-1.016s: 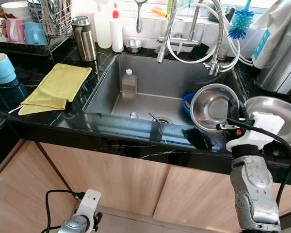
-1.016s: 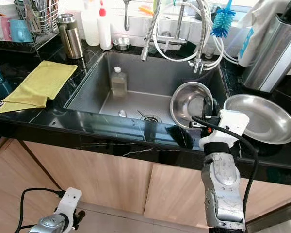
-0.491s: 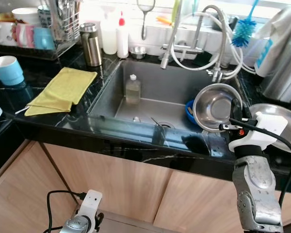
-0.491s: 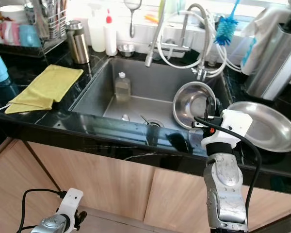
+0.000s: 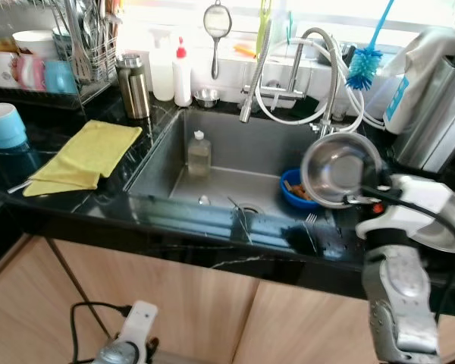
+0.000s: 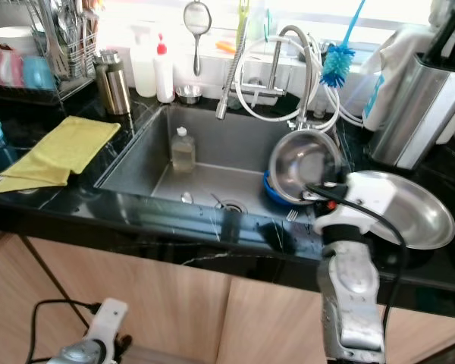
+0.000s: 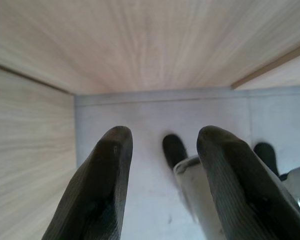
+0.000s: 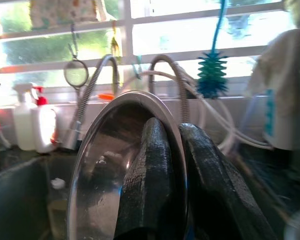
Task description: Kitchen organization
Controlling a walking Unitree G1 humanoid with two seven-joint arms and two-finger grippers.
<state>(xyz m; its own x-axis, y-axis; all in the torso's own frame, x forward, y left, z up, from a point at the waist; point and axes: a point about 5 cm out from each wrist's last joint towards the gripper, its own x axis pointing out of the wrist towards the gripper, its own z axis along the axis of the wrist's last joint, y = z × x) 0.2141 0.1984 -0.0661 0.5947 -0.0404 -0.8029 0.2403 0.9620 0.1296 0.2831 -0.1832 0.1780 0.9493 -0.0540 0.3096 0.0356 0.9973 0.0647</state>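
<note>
My right gripper (image 5: 366, 199) is shut on the rim of a steel bowl (image 5: 339, 168), holding it tilted on edge over the right end of the sink (image 5: 227, 136). In the right wrist view both fingers (image 8: 160, 165) pinch the steel bowl's rim (image 8: 90, 165), one inside and one outside. Below it in the sink sits a blue bowl (image 5: 294, 189) with food scraps, beside a fork (image 5: 309, 221). A steel plate (image 6: 413, 211) lies on the counter to the right. My left gripper (image 7: 160, 165) hangs open, low in front of the wooden cabinet.
A small clear bottle (image 5: 199, 152) stands in the sink by the back wall. A yellow cloth (image 5: 83, 155) and a blue cup (image 5: 1, 125) are on the left counter, with a dish rack (image 5: 68, 45) behind. The faucet and hoses (image 5: 318, 61) arch over the sink; a steel canister (image 5: 440, 114) stands at right.
The camera has moved forward and tilted up. My right gripper has lifted the steel bowl a little, so the blue bowl under it shows more. The left arm still hangs.
</note>
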